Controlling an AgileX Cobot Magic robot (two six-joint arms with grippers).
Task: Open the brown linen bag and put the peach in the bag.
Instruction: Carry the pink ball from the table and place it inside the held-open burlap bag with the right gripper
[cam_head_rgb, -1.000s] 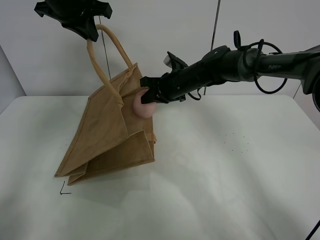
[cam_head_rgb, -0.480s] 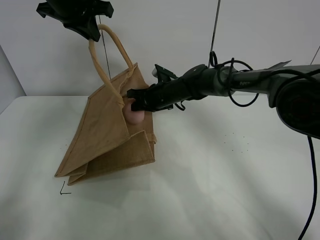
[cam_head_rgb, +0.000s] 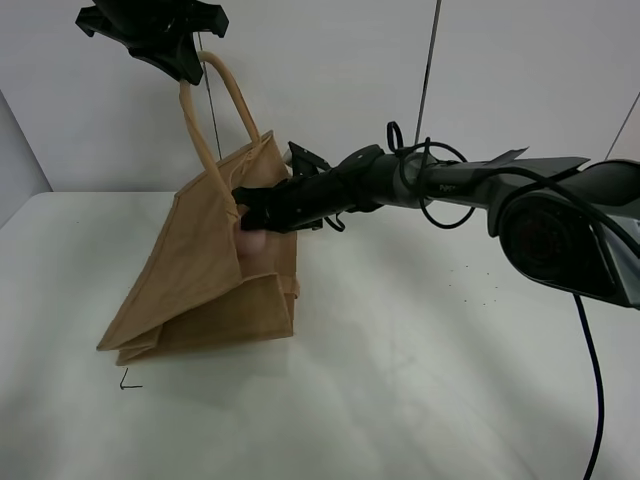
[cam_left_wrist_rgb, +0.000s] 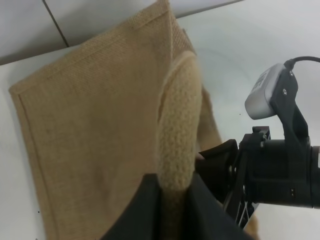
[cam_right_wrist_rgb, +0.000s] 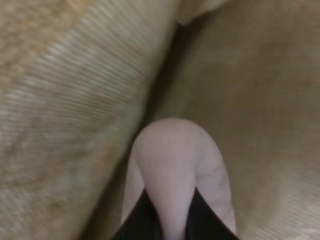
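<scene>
Right hand (cam_head_rgb: 247, 214) advanced into one brown linen bag (cam_head_rgb: 200, 270), clamping one peach (cam_right_wrist_rgb: 175, 165); left hand (cam_head_rgb: 187, 66) pinching one handle (cam_head_rgb: 228, 100).

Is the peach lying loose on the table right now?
No, the right gripper holds the peach inside the brown linen bag, clear of the table.

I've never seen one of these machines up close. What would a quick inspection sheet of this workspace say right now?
Surface: white table with a small black corner mark.
Job's things: brown linen bag hanging tilted by one handle, base on the table; peach inside the bag.
Clutter: nothing seen.
Grippers: left gripper shut on the handle; right gripper shut on the peach.
Cables: black cable looped along the right arm.
Surroundings: plain white wall, thin pole.
</scene>
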